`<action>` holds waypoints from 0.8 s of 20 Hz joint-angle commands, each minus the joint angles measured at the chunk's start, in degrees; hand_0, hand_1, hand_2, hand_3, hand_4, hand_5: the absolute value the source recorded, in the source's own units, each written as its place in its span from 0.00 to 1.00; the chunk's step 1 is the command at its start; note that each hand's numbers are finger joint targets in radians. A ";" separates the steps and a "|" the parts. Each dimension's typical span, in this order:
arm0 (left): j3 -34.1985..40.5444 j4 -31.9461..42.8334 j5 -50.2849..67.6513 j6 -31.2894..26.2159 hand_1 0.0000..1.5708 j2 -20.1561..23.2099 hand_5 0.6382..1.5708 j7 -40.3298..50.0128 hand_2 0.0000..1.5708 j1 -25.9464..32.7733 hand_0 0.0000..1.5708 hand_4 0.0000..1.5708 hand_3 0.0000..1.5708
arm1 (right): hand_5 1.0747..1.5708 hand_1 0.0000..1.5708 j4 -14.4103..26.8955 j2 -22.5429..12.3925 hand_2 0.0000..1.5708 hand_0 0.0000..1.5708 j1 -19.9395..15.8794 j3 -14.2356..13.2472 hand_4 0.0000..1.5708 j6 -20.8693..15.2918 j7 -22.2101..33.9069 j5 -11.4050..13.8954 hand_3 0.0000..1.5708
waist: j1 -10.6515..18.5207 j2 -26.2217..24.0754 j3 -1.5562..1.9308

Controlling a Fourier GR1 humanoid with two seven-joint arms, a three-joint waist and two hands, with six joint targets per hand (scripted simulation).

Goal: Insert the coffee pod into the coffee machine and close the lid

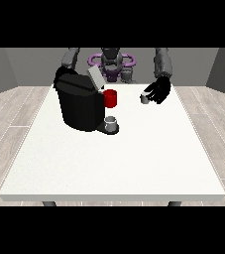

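Note:
The black coffee machine (79, 106) stands on the table's left half, its grey lid (95, 77) tilted up and open. A small grey cup (111, 122) sits on the machine's front tray. To the right of the machine, above the table's far part, the hand at the view's right (159, 89) has its fingers curled round the small grey coffee pod (144, 98). The hand at the view's left (62, 74) is mostly hidden behind the machine's top left corner.
The machine's red pod holder sticks out from its right side, above the grey cup. The white table (114, 163) stretches wide toward the camera. The robot's body rises behind the far edge.

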 commanded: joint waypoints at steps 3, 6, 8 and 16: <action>0.03 -2.48 -0.36 -3.56 0.80 -0.01 1.00 0.76 0.85 -3.56 0.80 0.35 0.82 | 1.00 0.00 2.12 0.65 0.00 0.00 -0.76 0.88 0.26 -0.23 -0.64 0.81 0.00 | 0.10 -1.49 -0.01; 1.35 -2.42 -0.14 -5.02 0.80 1.37 1.00 1.63 0.85 -5.17 0.80 0.35 0.82 | 1.00 0.00 2.55 0.87 0.00 0.00 -0.33 0.27 0.31 0.21 -3.87 0.11 0.00 | -1.00 -0.40 -0.01; 0.21 -3.24 -0.87 -3.74 0.80 -2.21 1.00 3.13 0.85 -3.56 0.80 0.35 0.82 | 1.00 0.00 2.21 -0.31 0.00 0.00 -0.18 -0.32 0.31 2.14 -1.61 -1.41 0.00 | -1.08 -2.62 -0.01; 2.17 -4.00 -1.19 -5.34 0.68 -0.14 1.00 9.04 0.78 -12.64 0.68 0.33 0.78 | 1.00 0.00 0.76 -0.32 0.00 0.00 -2.97 0.71 0.33 2.11 1.95 -1.43 0.00 | -4.60 -2.82 0.00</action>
